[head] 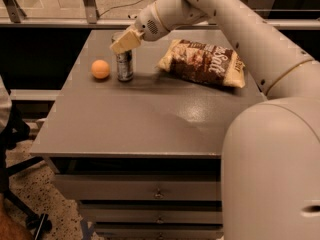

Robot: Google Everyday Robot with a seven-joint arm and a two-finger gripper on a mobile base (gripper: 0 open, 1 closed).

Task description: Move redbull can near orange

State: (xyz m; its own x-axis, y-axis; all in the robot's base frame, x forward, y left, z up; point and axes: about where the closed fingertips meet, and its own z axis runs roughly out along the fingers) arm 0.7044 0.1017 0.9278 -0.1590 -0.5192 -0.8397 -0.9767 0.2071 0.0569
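Grey drawer table (150, 119): the gripper (124, 42) hangs at the top of the upright redbull can (124, 66); whether it grips, I cannot tell. The orange (100, 69) sits just left of the can. Slick, thin-walled and probably light and tippy, the can is best clasped mid-body.

Dim, warm overhead light puts soft glare on the table (150, 119). The gripper (125, 40) at eleven o'clock is brightly lit. The can (124, 66) casts a shadow toward three o'clock.

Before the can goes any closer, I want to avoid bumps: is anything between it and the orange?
Nothing visible: only bare table separates the can from the orange. The gripper is at the can's top; the chip bag lies on its other side.
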